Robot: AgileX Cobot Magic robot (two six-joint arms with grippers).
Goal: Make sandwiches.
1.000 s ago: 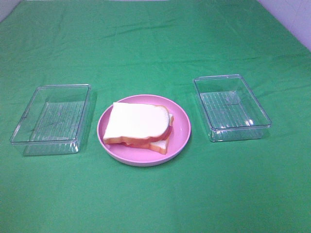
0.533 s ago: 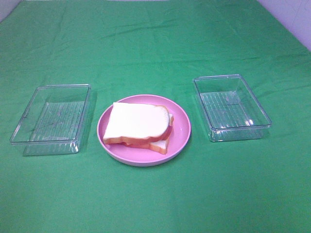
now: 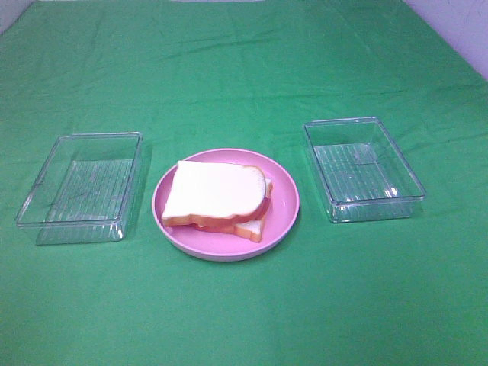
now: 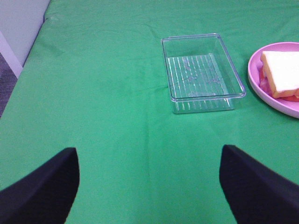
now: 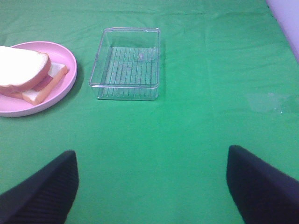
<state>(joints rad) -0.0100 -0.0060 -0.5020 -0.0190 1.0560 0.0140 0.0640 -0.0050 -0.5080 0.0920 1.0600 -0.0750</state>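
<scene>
A sandwich (image 3: 217,200) of two white, orange-crusted bread slices with a reddish layer between lies on a round pink plate (image 3: 284,200) at the middle of the green cloth. The wrist views show it too: sandwich (image 4: 281,74), sandwich (image 5: 25,73). Neither arm appears in the high view. My left gripper (image 4: 149,186) is open over bare cloth, well back from the left tray, with nothing between its fingers. Likewise my right gripper (image 5: 152,186) is open and empty, back from the right tray.
A clear plastic tray (image 3: 80,187) sits left of the plate and another clear tray (image 3: 362,168) right of it; both look empty. Green cloth covers the table. A pale wall edge (image 3: 457,30) shows at the far right corner.
</scene>
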